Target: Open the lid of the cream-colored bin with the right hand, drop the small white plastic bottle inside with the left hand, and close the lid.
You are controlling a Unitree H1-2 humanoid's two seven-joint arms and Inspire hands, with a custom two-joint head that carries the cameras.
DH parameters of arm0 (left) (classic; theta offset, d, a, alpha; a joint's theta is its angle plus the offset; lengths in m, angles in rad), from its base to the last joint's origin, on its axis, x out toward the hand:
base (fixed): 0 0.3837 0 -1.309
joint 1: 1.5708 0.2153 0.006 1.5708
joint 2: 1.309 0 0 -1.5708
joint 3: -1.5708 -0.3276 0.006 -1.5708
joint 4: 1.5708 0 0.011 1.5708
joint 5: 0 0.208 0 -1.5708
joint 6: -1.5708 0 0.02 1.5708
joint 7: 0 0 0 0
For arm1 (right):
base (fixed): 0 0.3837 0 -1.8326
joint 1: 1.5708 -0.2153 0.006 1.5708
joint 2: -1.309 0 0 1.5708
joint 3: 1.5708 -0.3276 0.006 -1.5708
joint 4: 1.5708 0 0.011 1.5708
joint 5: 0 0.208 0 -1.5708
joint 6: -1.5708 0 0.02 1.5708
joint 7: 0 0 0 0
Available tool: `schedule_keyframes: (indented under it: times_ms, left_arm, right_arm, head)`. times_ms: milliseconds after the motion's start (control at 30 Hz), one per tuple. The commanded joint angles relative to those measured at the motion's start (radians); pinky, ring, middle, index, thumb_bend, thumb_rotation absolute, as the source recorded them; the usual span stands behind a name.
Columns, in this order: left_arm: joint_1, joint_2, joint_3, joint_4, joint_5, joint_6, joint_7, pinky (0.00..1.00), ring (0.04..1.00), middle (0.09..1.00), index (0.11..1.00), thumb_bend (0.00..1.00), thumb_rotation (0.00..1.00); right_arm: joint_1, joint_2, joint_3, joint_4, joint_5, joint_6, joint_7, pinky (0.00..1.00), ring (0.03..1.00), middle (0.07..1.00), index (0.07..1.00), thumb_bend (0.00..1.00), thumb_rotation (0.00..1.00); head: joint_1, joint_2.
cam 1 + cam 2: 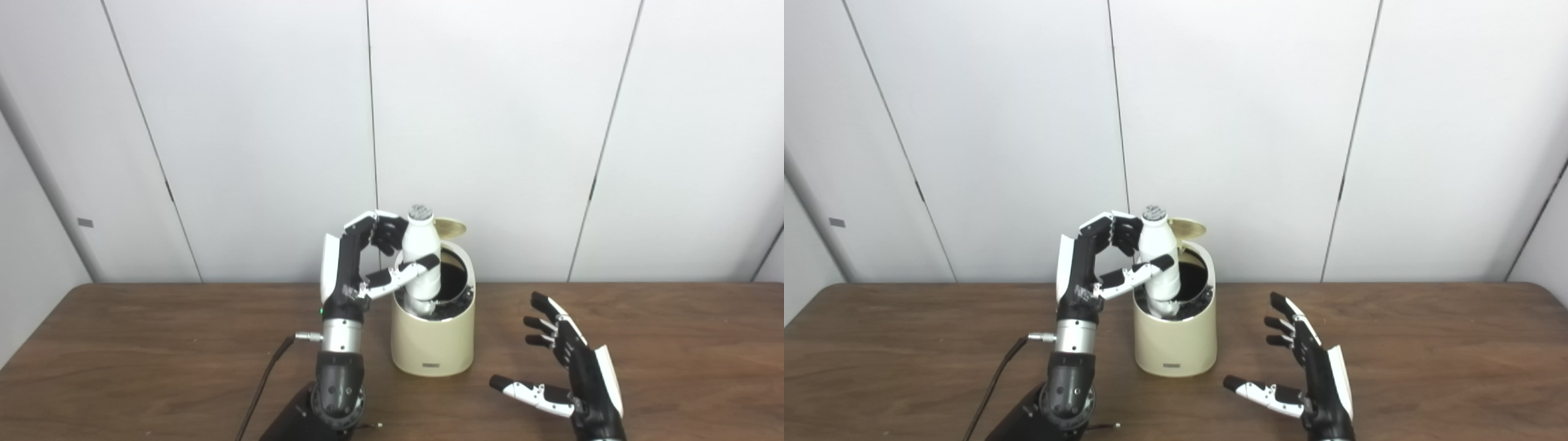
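Glossy white plastic bottle point(421, 254), smooth matt cream bin point(433, 340), wood-grain table point(153, 343)

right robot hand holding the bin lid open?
No, the right robot hand is open beside the bin, touching nothing, while the lid stands up at the back.

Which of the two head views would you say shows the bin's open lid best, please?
The right eye view, narrowly: the raised lid shows a little more of its gold underside behind the white bottle. The left eye view shows the same lid, slightly more hidden by the bottle.
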Motion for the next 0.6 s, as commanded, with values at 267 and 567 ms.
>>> schedule_keyframes:
  times_ms: [267,567]
  left_arm:
    - [-0.055,0.035,-0.064,0.051,0.018,-0.025,0.085,0.43,0.459,0.477,0.486,0.50,0.00]
    - [-0.024,0.033,-0.039,0.063,-0.013,-0.025,0.036,0.45,0.475,0.486,0.482,0.50,0.00]
  right_arm:
    - [-0.010,0.012,0.000,-0.041,0.013,-0.011,0.001,0.70,0.789,0.877,0.855,0.76,0.10]
    - [-0.008,0.008,-0.001,-0.047,0.020,-0.008,0.005,0.69,0.784,0.877,0.852,0.76,0.09]
  head:
    - [0.000,0.007]
    - [0.006,0.012]
